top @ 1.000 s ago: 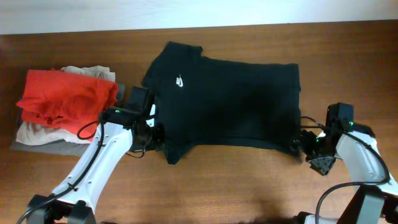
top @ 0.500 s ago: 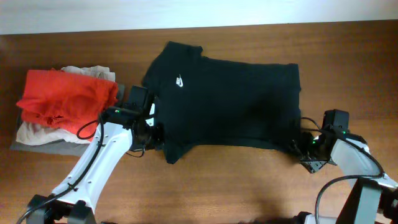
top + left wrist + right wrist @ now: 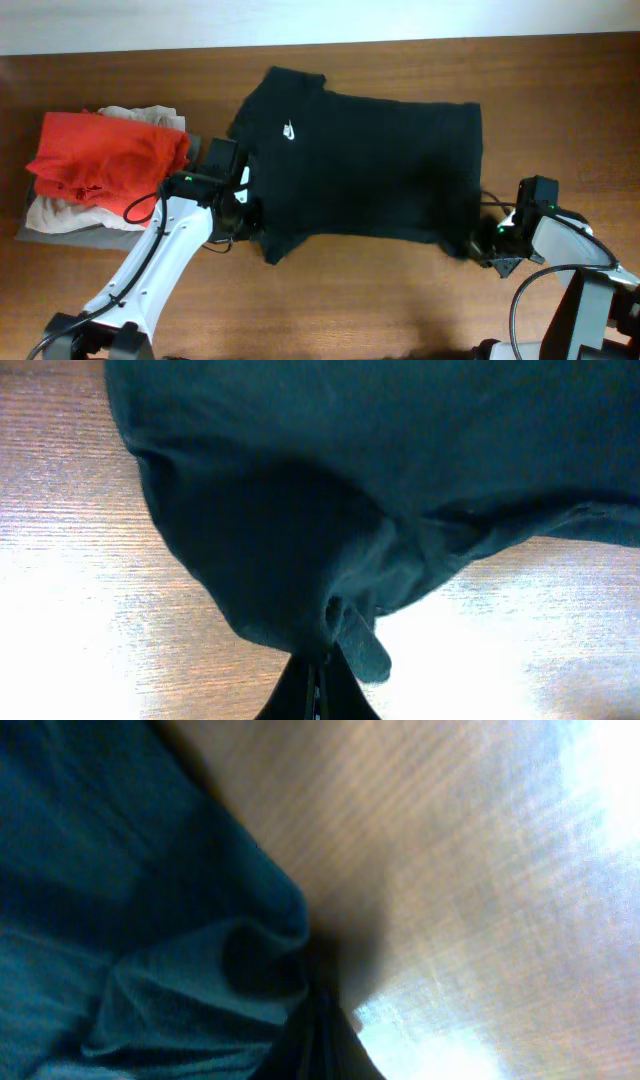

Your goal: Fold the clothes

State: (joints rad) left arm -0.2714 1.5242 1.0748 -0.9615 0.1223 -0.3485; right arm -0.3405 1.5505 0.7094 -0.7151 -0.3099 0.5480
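Clamped on black shirt (image 3: 370, 165) (on table (image 3: 380, 300)): left pincer (image 3: 254, 214), right pincer (image 3: 477, 243)

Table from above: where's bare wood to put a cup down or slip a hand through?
Widest bare table: the near strip below the black T-shirt, between left gripper and right gripper. Also the far right corner beside the shirt. Crowded: the left side, where the folded pile sits close to the left gripper.

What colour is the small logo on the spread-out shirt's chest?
The logo is white, on a black shirt; the overhead view shows it best.
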